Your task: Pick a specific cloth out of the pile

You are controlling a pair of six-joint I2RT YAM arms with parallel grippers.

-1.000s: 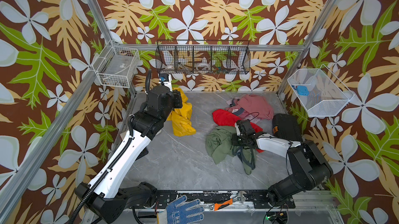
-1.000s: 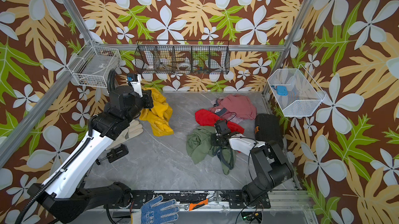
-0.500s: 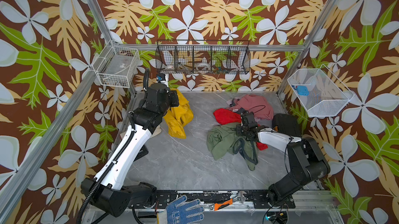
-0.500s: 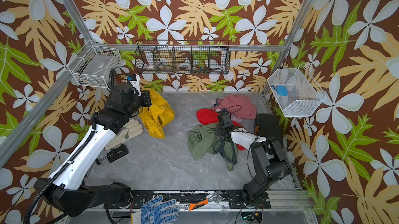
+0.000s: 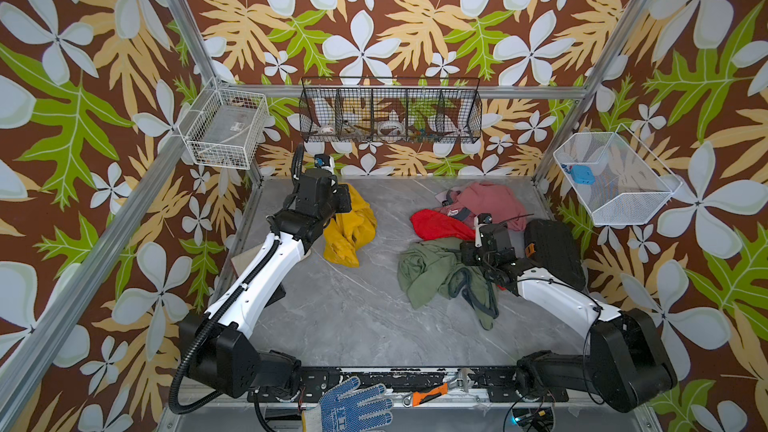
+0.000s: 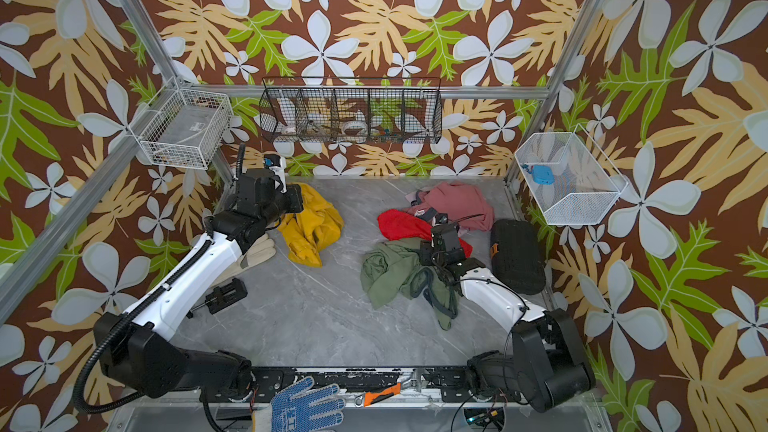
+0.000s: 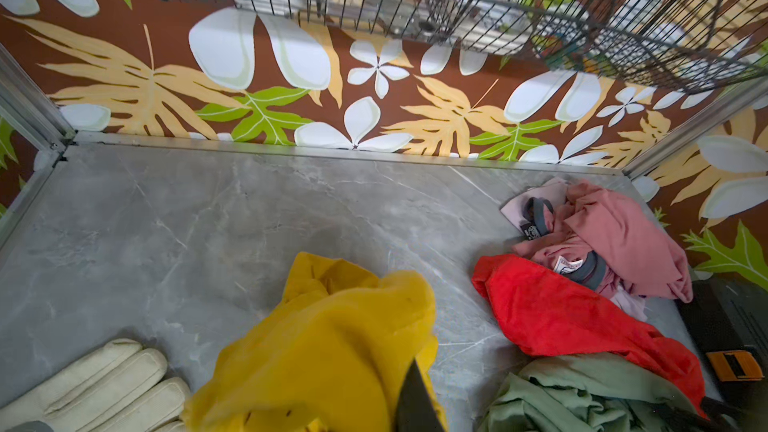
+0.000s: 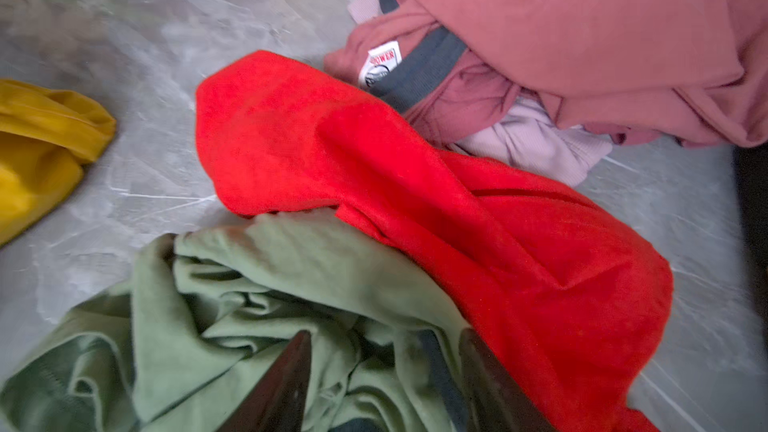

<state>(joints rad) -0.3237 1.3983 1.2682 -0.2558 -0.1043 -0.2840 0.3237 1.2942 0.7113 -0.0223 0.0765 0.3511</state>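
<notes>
Here, the left fingers (image 7: 415, 405) are pinching the cloth (image 5: 351, 230) on the left side of the counter (image 5: 353, 317), well apart from the pile (image 6: 399, 226).

The cloth is showing as soft, matte, plain mustard-yellow fabric. It is bunching in thick rounded folds and drooping from the pressed-together fingers toward the grey, marble-veined counter, just beside a cream ribbed work glove (image 7: 95, 380). The pile is lying on the right side. There a bright red cloth (image 8: 415, 184) with a fine nap is draping over a crumpled olive-green garment (image 8: 249, 305). A dusty pink garment (image 8: 582, 34) with a dark grey neckband and a white label is heaping behind them. The right fingers (image 8: 282, 384), dark and blade-shaped, are standing spread over the olive-green folds, with loose fabric lying between them.
</notes>
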